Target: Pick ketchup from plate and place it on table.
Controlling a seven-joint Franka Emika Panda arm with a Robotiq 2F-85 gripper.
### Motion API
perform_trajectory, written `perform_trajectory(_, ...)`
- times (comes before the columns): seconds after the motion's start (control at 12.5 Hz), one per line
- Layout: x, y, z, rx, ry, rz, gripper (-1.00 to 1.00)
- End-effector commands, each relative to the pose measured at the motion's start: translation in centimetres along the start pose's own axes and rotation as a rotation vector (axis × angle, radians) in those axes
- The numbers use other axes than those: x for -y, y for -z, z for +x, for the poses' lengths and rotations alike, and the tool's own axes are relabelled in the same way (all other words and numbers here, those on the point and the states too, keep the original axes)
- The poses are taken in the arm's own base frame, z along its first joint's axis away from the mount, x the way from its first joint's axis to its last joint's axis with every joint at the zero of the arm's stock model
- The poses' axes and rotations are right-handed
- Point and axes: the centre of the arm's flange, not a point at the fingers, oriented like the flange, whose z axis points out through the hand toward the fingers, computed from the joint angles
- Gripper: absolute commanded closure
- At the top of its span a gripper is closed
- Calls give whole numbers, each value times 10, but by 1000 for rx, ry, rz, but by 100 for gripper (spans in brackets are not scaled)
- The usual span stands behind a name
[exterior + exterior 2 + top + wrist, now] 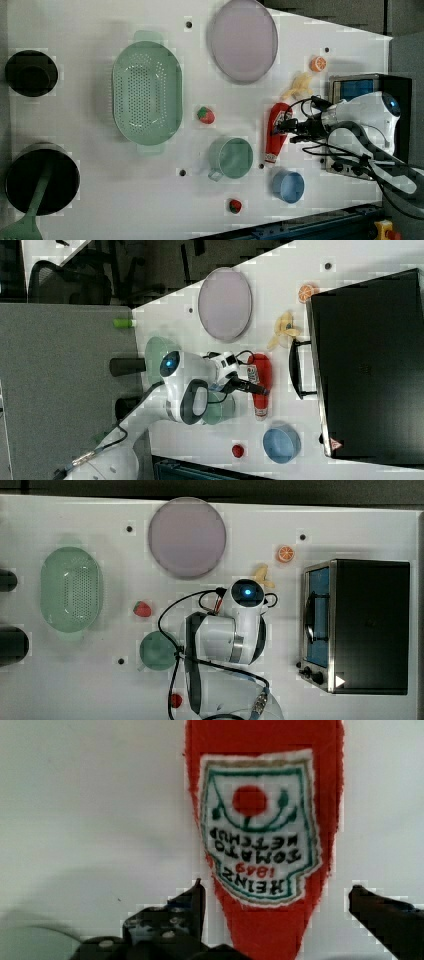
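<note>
"Heinz Tomato Ketchup", seemingly, on ketchup (260,827)

Three overhead views share the table (75,680); wrist close.

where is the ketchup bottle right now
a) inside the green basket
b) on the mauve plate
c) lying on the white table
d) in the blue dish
c: the ketchup bottle lies flat on the white table, apart from the bare plate, with the open pincer straddling it in the wrist view.
</note>
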Motion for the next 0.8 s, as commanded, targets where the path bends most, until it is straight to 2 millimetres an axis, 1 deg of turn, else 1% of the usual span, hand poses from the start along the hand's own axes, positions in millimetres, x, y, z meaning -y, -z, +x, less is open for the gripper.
perform_trajectory(0.08, 19, 141, 9, -218, -92, 45, -100)
perform_trajectory(0.16, 23, 179, 1, -241, -156, 56, -100)
perform_trajectory(0.32, 30, 260, -16, -307, -285, 91, -100)
perform_trajectory(0.4, 32, 297, -28, -328, -329, 101, -100)
perform_trajectory(0.48, 31, 328, -41, -330, -391, 109, -100)
perform_trajectory(0.56, 30, 350, -55, -306, -469, 110, -100)
perform_trajectory(0.64, 27, 366, -67, -274, -554, 106, -100)
perform_trajectory(0.72, 26, 379, -78, -248, -606, 97, -100)
perform_trajectory(0.8, 26, 388, -87, -233, -613, 88, -100)
